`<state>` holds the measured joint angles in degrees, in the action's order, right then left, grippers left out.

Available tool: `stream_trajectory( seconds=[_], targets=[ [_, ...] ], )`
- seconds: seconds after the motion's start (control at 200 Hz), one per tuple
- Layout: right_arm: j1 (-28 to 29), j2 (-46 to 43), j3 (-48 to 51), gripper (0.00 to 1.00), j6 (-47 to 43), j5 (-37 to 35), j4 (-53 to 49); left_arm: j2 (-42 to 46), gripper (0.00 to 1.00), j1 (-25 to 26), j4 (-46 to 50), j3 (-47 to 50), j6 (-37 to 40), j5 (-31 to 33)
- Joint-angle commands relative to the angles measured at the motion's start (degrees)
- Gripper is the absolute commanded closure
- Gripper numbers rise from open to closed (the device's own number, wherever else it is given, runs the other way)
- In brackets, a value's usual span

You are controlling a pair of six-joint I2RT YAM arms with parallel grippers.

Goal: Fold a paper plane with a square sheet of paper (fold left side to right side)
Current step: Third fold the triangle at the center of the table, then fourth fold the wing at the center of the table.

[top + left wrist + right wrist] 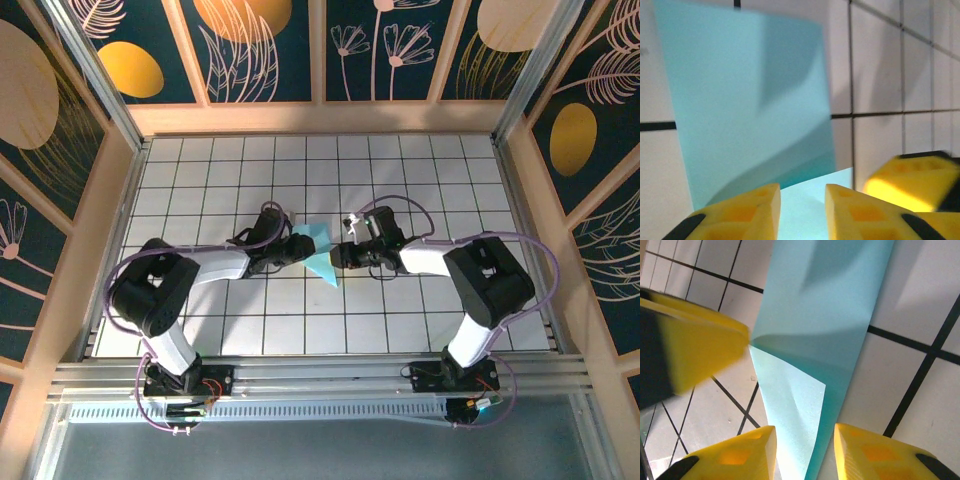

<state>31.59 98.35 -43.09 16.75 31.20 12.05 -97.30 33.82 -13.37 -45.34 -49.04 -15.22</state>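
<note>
My left tool (802,194) and right tool (804,434) both stand apart. The folded blue paper (318,250) lies between them on the bench (250,322).

Robot lab cell, gridded table (300,330)

creased light-blue paper (318,250) rests on white tiled table (200,170).

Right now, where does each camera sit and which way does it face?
Top external: above and behind, facing down at table; both arms, left gripper, right gripper.
Left wrist: on that wrist, facing the sheet of paper past its fingers.
Right wrist: likewise, past its own fingers.
Shared: all show the paper; wrist views catch each other's gripper.
</note>
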Motion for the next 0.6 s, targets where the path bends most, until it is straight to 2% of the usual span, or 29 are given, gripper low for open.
stream_trajectory(
  seconds=[0.0,0.2,0.35,0.505,0.596],
  targets=[
    [0.1,2.1,-0.9,0.62,-1.6,3.5,2.5,3.4,0.66,-2.6,2.0,0.1,0.0,2.2],
    [0.0,3.7,-1.1,0.61,-1.7,4.5,3.9,4.1,0.58,-6.4,0.3,2.8,-1.6,0.6],
    [0.0,5.2,-2.3,0.67,-1.5,5.7,4.6,3.2,0.54,-8.0,-1.6,3.3,-2.8,-1.6],
    [0.0,4.8,-3.0,0.85,-1.5,6.1,4.0,1.7,0.48,-8.7,-3.5,3.3,-3.8,-3.5],
    [-1.9,3.1,-2.6,0.94,-1.4,6.1,3.8,0.7,0.46,-9.3,-5.7,3.8,-4.9,-5.2]
  ],
)
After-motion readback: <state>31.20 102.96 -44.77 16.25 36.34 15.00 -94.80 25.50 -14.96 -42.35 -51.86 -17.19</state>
